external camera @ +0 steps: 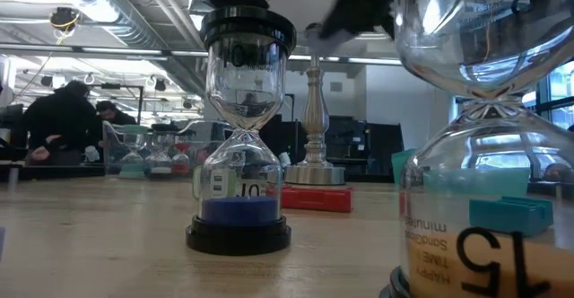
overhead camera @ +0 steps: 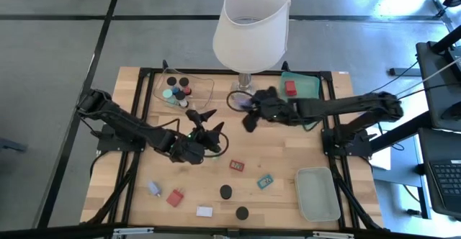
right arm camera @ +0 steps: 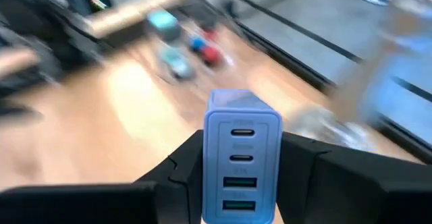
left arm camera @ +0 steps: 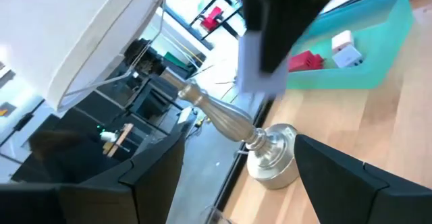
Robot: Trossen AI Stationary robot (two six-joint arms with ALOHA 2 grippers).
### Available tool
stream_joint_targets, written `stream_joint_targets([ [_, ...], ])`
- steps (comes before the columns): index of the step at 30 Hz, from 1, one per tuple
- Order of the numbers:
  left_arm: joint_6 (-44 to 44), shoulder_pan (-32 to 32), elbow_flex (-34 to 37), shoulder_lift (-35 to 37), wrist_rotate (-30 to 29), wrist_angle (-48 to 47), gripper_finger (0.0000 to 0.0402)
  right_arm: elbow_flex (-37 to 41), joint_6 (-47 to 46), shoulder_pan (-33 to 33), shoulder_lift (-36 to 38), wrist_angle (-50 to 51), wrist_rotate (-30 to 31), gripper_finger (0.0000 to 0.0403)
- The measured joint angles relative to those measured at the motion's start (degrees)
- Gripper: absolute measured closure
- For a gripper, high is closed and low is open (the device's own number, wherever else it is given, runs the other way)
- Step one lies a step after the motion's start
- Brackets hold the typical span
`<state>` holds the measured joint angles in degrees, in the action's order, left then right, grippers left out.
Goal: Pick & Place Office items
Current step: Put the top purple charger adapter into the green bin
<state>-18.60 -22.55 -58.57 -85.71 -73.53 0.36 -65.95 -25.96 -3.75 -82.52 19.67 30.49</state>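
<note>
My right gripper (overhead camera: pixel 248 111) is beside the lamp's base (overhead camera: pixel 243 88), shut on a lavender charger block (right arm camera: pixel 243 163), which also shows in the left wrist view (left arm camera: pixel 259 62). My left gripper (overhead camera: pixel 207 122) hovers open at mid-table, its fingers pointing toward the lamp. On the near part of the table lie a red tag (overhead camera: pixel 237 165), a teal tag (overhead camera: pixel 265 182), a lavender piece (overhead camera: pixel 154 188), a red block (overhead camera: pixel 175 197), a white block (overhead camera: pixel 204 212) and two black round caps (overhead camera: pixel 226 191). In the low view the caps prove to be sand timers (external camera: pixel 239 136) standing upright. My right gripper pinches the lavender block between its two fingers (right arm camera: pixel 185 173), on two opposite side faces (right arm camera: pixel 214 170); the face with the ports is toward the wrist camera. The fingers come from above, and the block hangs below them (left arm camera: pixel 259 75), lifted clear of the table next to the lamp's stem.
The big white-shaded lamp (overhead camera: pixel 251 26) stands at the far middle. A clear tray (overhead camera: pixel 202 88) holding several small pieces is to the lamp's left, a teal tray (overhead camera: pixel 306 88) with a red block (overhead camera: pixel 290 88) to its right. A pale green tray (overhead camera: pixel 317 194) sits at the near right.
</note>
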Motion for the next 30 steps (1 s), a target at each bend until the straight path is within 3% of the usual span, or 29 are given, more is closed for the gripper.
stream_joint_targets([
  [4,3.59,-1.14,0.0,-0.02,-0.41,-1.96,0.0124,-0.02,-5.18,-0.04,4.6,18.74,5.11,0.0284],
  [9,10.71,-1.53,0.0,-0.02,-0.41,-6.14,0.0123,0.09,-19.08,0.05,6.59,42.09,13.11,0.0284],
  [12,14.12,-1.53,0.0,-0.02,-0.34,-8.99,0.0123,2.17,-25.68,0.88,7.44,49.39,15.96,0.0283],
  [23,18.94,-1.33,0.02,-0.05,-0.36,-14.64,0.0123,20.6,-28.67,14.03,8.52,38.31,14.67,0.028],
  [30,19.07,0.22,0.02,-0.04,-0.36,-14.61,0.0123,25.56,-27.67,20.13,8.52,33.11,15.09,0.028],
])
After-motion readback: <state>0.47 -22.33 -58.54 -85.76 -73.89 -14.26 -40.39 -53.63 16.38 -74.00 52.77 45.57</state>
